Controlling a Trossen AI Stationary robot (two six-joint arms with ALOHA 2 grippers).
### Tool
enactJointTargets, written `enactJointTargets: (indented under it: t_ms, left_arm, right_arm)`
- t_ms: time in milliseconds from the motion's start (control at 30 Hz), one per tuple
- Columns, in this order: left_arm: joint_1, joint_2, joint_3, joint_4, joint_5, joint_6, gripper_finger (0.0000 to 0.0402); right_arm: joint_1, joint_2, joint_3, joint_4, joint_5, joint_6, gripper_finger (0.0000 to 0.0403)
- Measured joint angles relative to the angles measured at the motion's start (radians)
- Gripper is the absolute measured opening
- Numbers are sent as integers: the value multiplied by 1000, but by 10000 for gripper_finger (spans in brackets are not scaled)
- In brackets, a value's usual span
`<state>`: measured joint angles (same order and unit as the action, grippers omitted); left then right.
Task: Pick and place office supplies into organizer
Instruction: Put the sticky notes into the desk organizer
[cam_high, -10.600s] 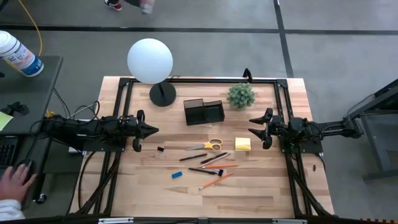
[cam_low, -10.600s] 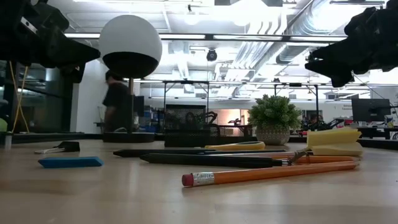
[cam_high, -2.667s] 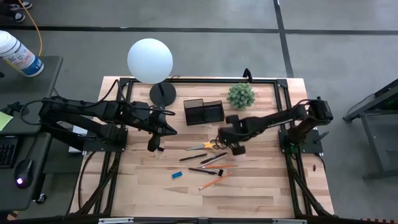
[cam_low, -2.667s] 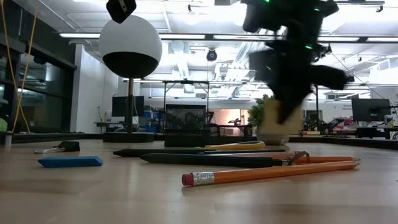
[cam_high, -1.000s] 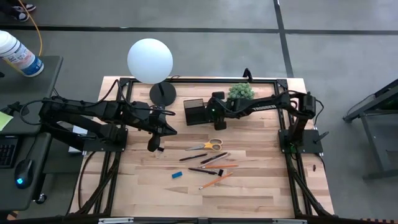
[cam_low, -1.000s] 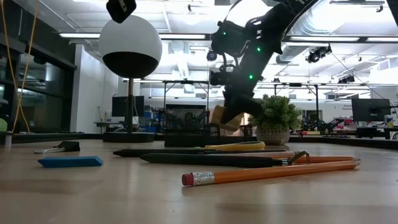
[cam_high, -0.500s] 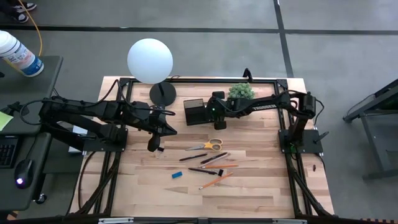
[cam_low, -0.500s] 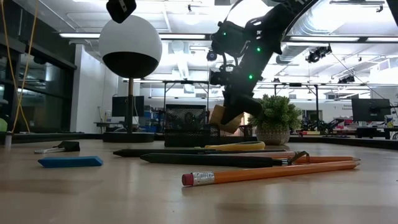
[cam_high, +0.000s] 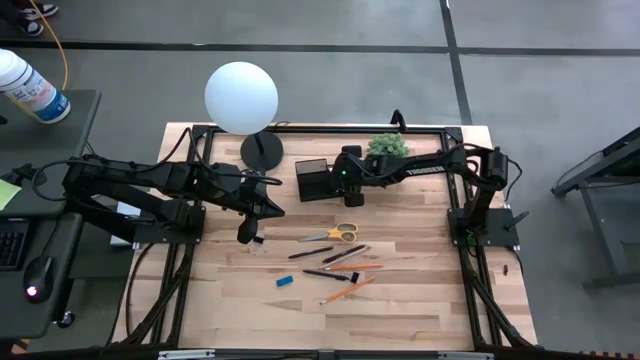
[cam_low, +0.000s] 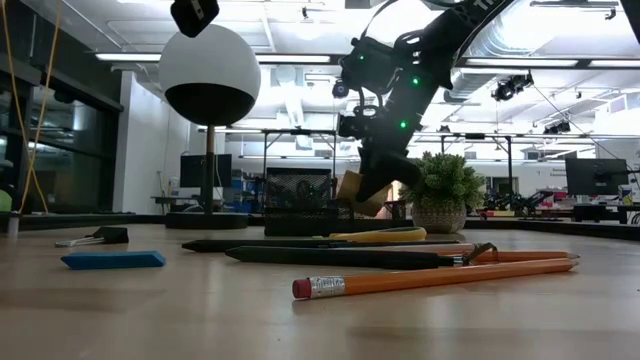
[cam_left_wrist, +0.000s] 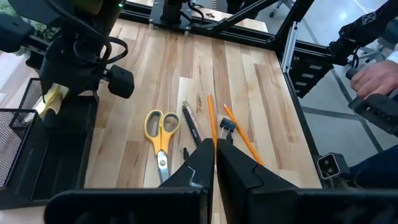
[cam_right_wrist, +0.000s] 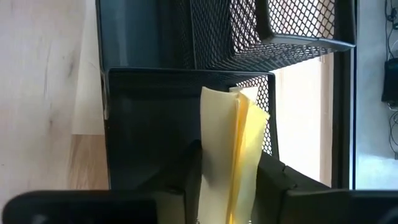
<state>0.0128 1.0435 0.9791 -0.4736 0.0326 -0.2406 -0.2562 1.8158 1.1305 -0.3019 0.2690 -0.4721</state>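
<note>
We see the desk (cam_high: 420, 300) with a white globe lamp (cam_high: 241, 97) at its far edge and, to the side of it, the black mesh organizer (cam_high: 318, 181). The right arm reaches across from its side so that the right end effector (cam_high: 349, 176) hangs right over the organizer's near compartment. Its fingers are closed narrowly on the yellow sticky pad (cam_right_wrist: 231, 163), which stands on edge between them, just above the open mesh compartment in the right wrist view. In the low view the pad (cam_low: 360, 192) shows tilted under that end effector, just above the organizer's rim. A green plant (cam_high: 387, 149) sits just behind the right arm, close beside the end effector.

The left end effector (cam_high: 247, 232) hovers over the desk's left half, well apart from the organizer, with its fingers pressed together and nothing between them. Ahead of it in the left wrist view lie the scissors (cam_left_wrist: 161, 134), with a dark pen (cam_left_wrist: 191, 125) and orange pencils (cam_left_wrist: 211, 122) just beyond them. Seen from above, the scissors (cam_high: 333, 235) lie between the two end effectors, nearer the right one. The blue eraser (cam_high: 285, 281) lies toward the desk's near edge from the left end effector. A tiny black piece (cam_high: 259, 242) lies just beside that end effector's tip.
</note>
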Motion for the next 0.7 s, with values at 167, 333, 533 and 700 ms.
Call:
enactJointTargets:
  t_ms: [167,333,533,700]
  left_arm:
    - [0,0,0,0,0,0,7]
    - [0,0,0,0,0,0,7]
    - [0,0,0,0,0,-4,8]
    - [0,0,0,0,0,-18,7]
  right_arm:
    - [0,0,0,0,-11,0,118]
    - [-3,0,0,-9,-3,10,130]
    - [-12,0,0,-22,-6,36,136]
    - [-12,0,0,-22,-26,38,136]
